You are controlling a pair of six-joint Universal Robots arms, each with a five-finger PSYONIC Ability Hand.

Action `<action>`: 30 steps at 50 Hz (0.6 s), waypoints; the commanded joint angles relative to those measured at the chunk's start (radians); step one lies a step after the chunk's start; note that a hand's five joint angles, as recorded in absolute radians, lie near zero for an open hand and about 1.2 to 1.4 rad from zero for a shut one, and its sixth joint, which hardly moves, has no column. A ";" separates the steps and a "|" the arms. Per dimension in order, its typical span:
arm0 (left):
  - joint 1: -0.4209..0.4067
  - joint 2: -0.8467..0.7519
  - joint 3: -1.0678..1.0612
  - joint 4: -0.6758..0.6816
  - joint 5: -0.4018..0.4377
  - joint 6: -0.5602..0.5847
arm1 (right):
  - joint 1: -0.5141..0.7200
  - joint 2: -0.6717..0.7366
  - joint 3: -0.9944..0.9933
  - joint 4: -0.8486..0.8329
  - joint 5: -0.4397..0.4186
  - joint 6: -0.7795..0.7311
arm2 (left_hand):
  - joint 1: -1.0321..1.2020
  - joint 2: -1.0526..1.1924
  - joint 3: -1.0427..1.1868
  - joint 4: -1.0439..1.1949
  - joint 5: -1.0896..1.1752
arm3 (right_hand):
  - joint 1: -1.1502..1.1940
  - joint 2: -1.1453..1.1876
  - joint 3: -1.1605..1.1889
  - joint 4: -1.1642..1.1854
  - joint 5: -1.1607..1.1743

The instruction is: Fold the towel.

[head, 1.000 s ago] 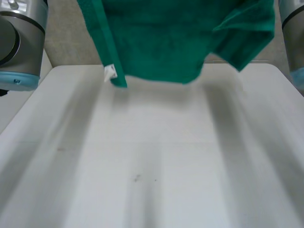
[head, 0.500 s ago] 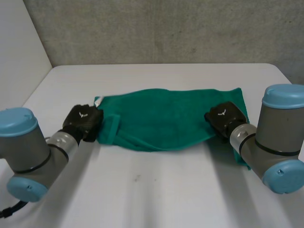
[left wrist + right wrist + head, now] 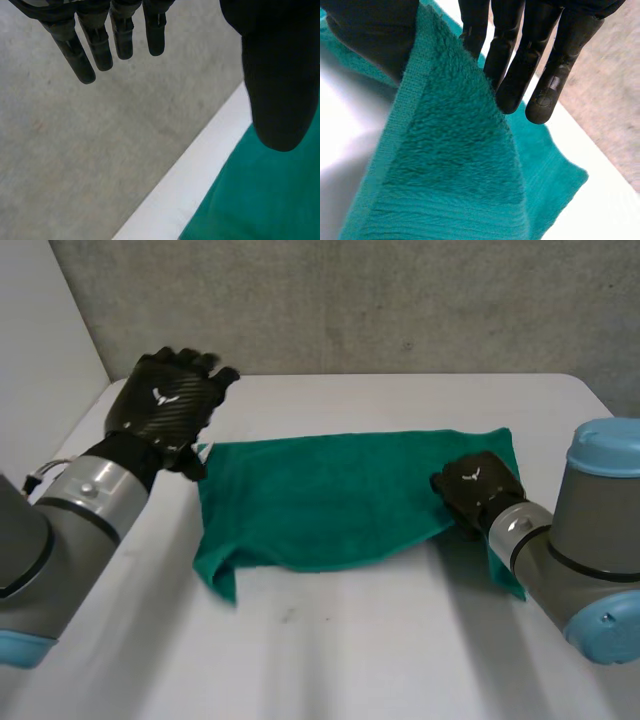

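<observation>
A green towel [image 3: 330, 495] lies folded across the middle of the white table [image 3: 350, 640], its left front corner rumpled and pointing toward me. My left hand [image 3: 165, 405] hovers above the table just beyond the towel's left edge, open with straight fingers [image 3: 100, 42] and nothing in it; the towel [image 3: 270, 200] lies below its thumb. My right hand [image 3: 478, 490] holds the towel's front edge near its right end, raised above the table. In the right wrist view the towel [image 3: 455, 165] edge is pinched between the thumb and the fingers [image 3: 520, 60].
A grey wall stands behind the table's far edge [image 3: 400, 375]. In the left wrist view the table's edge [image 3: 200, 170] runs beside grey floor [image 3: 100, 140]. Bare tabletop lies in front of the towel.
The towel came down from hanging before the camera to lying on the table. My left hand has let go of its left edge and lifted away; my right hand keeps its hold.
</observation>
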 commanded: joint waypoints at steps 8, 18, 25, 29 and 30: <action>-0.169 -0.325 0.282 -0.326 -0.307 -0.335 | 0.002 -0.144 0.030 -0.034 -0.001 0.001 | -0.020 -0.011 -0.013 -0.007 0.003 | 0.420 0.227 0.214 0.203 0.232; -0.181 -0.326 0.174 -0.420 -0.344 -0.376 | -0.005 -0.133 0.028 -0.031 0.006 0.001 | -0.023 -0.014 -0.016 -0.010 0.000 | 0.420 0.227 0.214 0.203 0.232; -0.172 -0.295 0.026 -0.294 -0.378 -0.366 | 0.001 -0.136 0.024 -0.031 0.013 0.005 | -0.006 0.003 0.002 0.008 0.018 | 0.420 0.227 0.214 0.203 0.232; -0.164 -0.301 -0.014 -0.249 -0.379 -0.366 | 0.001 -0.142 0.010 -0.029 0.015 0.041 | 0.026 0.036 0.034 0.040 0.050 | 0.420 0.227 0.214 0.203 0.232; -0.164 -0.302 -0.015 -0.245 -0.379 -0.366 | -0.001 -0.145 0.007 -0.027 0.013 0.055 | 0.029 0.039 0.037 0.043 0.053 | 0.420 0.227 0.214 0.203 0.232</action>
